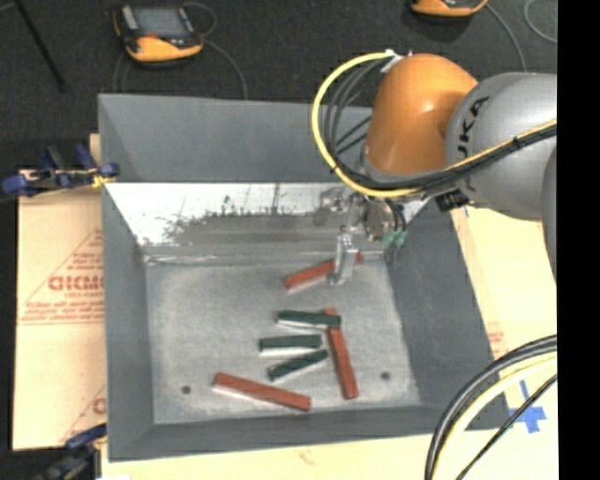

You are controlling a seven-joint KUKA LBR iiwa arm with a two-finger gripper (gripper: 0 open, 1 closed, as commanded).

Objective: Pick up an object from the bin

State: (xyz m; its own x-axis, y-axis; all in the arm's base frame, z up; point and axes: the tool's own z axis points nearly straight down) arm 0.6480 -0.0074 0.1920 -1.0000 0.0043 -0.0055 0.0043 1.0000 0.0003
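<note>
**Part of red-brown stick [307, 277] lost behind pincer [345, 261]**

We lose part of the stick behind the pincer, near the back wall of the bin [127, 309], and cannot tell whether it is gripped. The orange cover [412, 108] hides the wrist. A second red stick [343, 366] slips its upper end under a dark green stick [309, 321]. An orange device [448, 6] is cut by the top edge, a cable loop [457, 398] by the bottom.

Grey bin [127, 309]; red sticks [261, 392]; dark green sticks [291, 343]; orange wrist cover [412, 108].
</note>
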